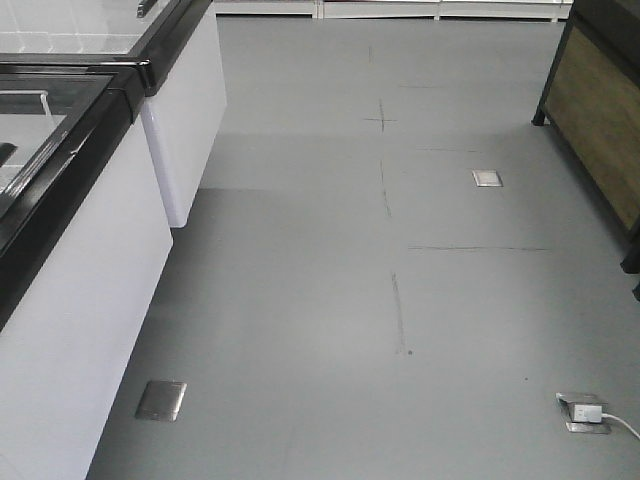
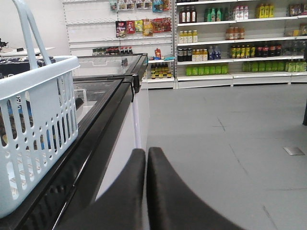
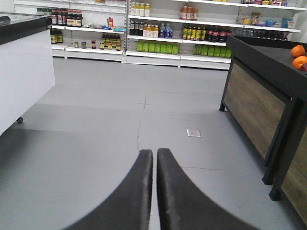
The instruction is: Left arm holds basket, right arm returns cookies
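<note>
The left gripper (image 2: 146, 152) has its two black fingers pressed almost together, only a thin slit between them, and nothing is held in it. It hangs over the grey floor (image 2: 216, 143), beside the white side of a chest freezer (image 2: 112, 103). The basket (image 2: 38, 96) stands to the left of this gripper, apart from it, on the black-framed glass surface of the freezer, with its hoop handle (image 2: 26, 28) raised upright. Dark shapes and a bit of blue show through the basket's slots, but they are too hidden to tell what they are. The right gripper (image 3: 155, 153) is likewise narrow, its fingers nearly touching and gripping nothing, and it points across open floor. To its right is a dark stand (image 3: 254, 96) with a wood-panelled side, and two oranges (image 3: 298, 50) lie on its top. Store shelves (image 2: 225, 43) with rows of bottles line the far wall. In the front view, metal socket plates (image 1: 161, 400) are set into the floor, and a white plug (image 1: 587, 411) sits in one of them.
</note>
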Controlling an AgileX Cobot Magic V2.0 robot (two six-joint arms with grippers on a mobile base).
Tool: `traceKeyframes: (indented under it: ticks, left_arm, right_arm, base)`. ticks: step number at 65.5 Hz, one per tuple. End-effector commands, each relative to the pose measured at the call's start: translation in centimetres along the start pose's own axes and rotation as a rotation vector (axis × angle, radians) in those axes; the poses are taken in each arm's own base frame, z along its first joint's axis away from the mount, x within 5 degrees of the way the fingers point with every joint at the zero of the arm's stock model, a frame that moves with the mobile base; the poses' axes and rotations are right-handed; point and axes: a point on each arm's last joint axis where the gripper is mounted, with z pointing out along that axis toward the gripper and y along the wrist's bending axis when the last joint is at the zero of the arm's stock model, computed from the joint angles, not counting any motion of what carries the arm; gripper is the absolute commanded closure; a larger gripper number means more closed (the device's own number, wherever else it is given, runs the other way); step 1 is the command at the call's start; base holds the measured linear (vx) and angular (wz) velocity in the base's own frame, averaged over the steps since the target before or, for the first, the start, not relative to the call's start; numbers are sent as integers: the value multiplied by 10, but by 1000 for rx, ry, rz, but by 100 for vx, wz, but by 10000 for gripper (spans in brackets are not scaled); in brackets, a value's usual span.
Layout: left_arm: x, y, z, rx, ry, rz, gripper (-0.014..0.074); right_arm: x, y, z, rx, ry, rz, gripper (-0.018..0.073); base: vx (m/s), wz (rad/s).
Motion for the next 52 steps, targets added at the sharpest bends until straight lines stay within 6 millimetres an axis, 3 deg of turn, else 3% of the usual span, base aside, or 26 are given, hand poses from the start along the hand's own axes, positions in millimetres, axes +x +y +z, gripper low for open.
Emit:
traceKeyframes:
  ticks: [1, 52]
  left_arm:
    - [-17, 1, -3, -7, -114, -4, 603]
    - [-17, 1, -3, -7, -114, -4, 603]
  right_arm:
    - [-1, 0, 0, 12, -68, -8, 565]
    - [-2, 0, 0, 12, -71, -8, 565]
  base:
    - [0, 0]
    - [0, 0]
